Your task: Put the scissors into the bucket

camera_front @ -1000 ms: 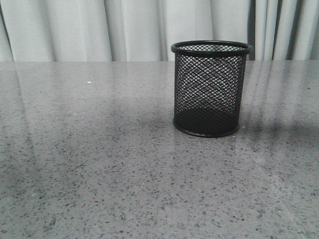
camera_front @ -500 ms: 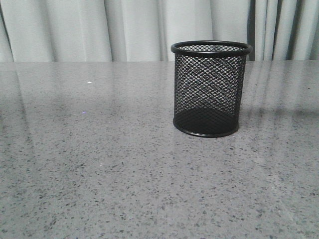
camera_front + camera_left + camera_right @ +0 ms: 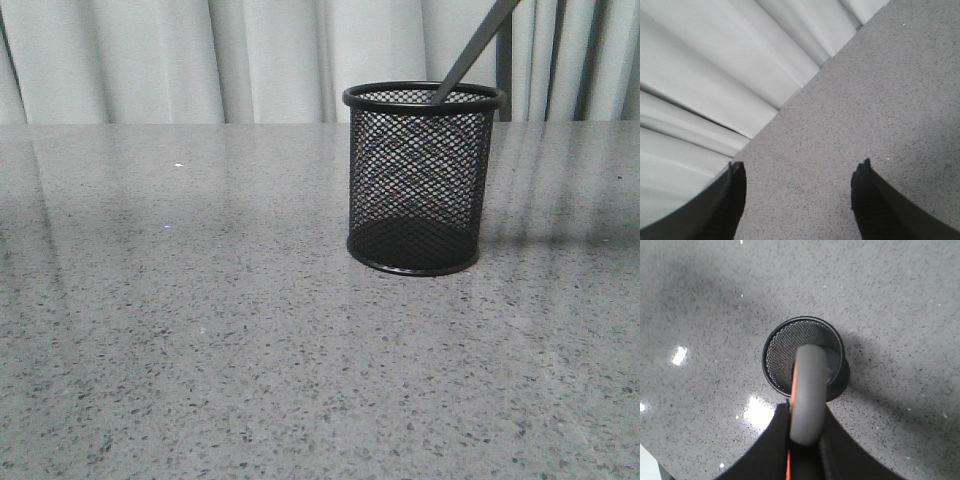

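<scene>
- Right gripper [image 3: 801,450] is clamped on the scissors [image 3: 807,395]: in the right wrist view its two black fingers [image 3: 770,450] press in on either side of the grey handle loop, with an orange sliver showing along the loop's inner edge.
- From that same view the handle loop sits directly over the open mouth of the bucket [image 3: 785,342], the rim circling behind it.
- Over in the front view, the scissors [image 3: 475,48] come down as a dark slanted blade from the top edge, leaning to the right, and the tip dips just inside the rim of the bucket [image 3: 420,180].
- How deep the blade reaches behind the mesh I cannot tell.
- The bucket stands upright on the grey speckled table [image 3: 200,330], right of centre, with pale curtains [image 3: 150,60] hanging behind.
- Left gripper [image 3: 797,197] is spread wide, fingers [image 3: 727,205] well apart with nothing between them but bare table [image 3: 865,100], the curtain [image 3: 700,75] running alongside.
</scene>
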Action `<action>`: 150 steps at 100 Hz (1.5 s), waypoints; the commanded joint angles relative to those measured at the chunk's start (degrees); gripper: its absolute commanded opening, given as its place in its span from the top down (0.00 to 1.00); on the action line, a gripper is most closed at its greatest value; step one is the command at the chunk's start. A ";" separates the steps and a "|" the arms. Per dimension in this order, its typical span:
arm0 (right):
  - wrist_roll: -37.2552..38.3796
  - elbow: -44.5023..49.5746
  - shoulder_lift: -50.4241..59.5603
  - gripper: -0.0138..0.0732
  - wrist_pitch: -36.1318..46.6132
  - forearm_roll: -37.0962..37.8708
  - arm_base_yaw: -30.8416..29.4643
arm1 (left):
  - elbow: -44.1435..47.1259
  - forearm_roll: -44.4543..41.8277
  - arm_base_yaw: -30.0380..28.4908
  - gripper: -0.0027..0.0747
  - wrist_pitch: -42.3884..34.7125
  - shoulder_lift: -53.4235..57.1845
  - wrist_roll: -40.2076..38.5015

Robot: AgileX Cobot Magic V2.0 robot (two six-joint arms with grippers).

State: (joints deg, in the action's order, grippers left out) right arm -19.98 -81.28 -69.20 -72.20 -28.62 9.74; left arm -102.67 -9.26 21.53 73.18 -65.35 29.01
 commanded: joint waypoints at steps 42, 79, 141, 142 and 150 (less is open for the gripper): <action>-0.16 -2.50 -5.19 0.89 8.50 2.45 4.24 | -1.58 0.46 -0.22 0.43 -2.06 0.55 -0.83; -0.16 -2.50 -8.53 0.89 8.12 2.56 4.35 | -1.58 0.46 -0.22 0.43 -2.59 0.50 -0.83; -0.16 -2.50 -9.68 0.72 7.87 1.79 6.56 | -1.47 0.46 -0.22 0.43 -3.18 0.50 -0.83; -0.16 -2.50 -9.68 0.71 7.87 1.79 6.56 | -1.47 0.46 -0.22 0.43 -3.18 0.50 -0.83; -0.16 -2.50 -9.68 0.66 7.87 1.79 6.56 | -1.47 0.46 -0.22 0.43 -3.18 0.50 -0.83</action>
State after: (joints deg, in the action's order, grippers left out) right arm -20.10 -81.76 -80.51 -66.15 -24.83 16.20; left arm -102.67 -9.04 21.53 73.30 -65.35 29.01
